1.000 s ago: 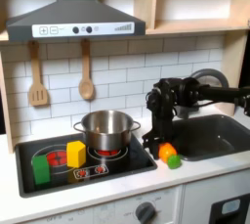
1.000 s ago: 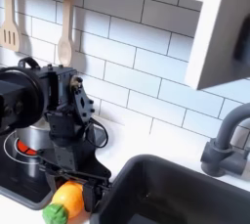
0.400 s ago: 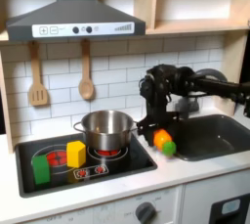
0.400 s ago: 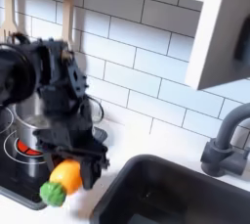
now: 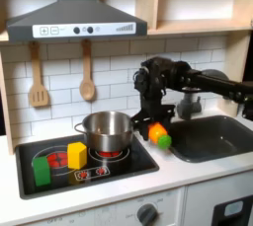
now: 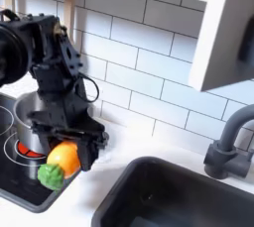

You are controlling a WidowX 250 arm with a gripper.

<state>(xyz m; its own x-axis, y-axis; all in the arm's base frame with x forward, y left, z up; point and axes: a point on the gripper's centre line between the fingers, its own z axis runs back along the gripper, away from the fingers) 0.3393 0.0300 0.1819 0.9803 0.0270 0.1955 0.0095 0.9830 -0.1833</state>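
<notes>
My gripper (image 5: 155, 131) (image 6: 65, 158) is shut on an orange toy carrot (image 5: 157, 131) (image 6: 63, 157) with a green top (image 5: 163, 141) (image 6: 51, 175), held in the air. In the first exterior view it hangs just right of the steel pot (image 5: 108, 129), over the right edge of the black stovetop (image 5: 59, 176). In the second exterior view the carrot hangs above the stovetop's corner (image 6: 30, 193), beside the pot (image 6: 27, 132).
A yellow block (image 5: 76, 154) and a green block (image 5: 42, 169) stand on the stove's left. The dark sink (image 5: 214, 136) (image 6: 174, 191) with its faucet (image 6: 230, 140) lies to the first exterior view's right. A spatula (image 5: 38, 77) and wooden spoon (image 5: 87, 75) hang on the tiled wall.
The gripper has lifted the carrot off the counter and carried it toward the first exterior view's left, from beside the sink to the pot's side.
</notes>
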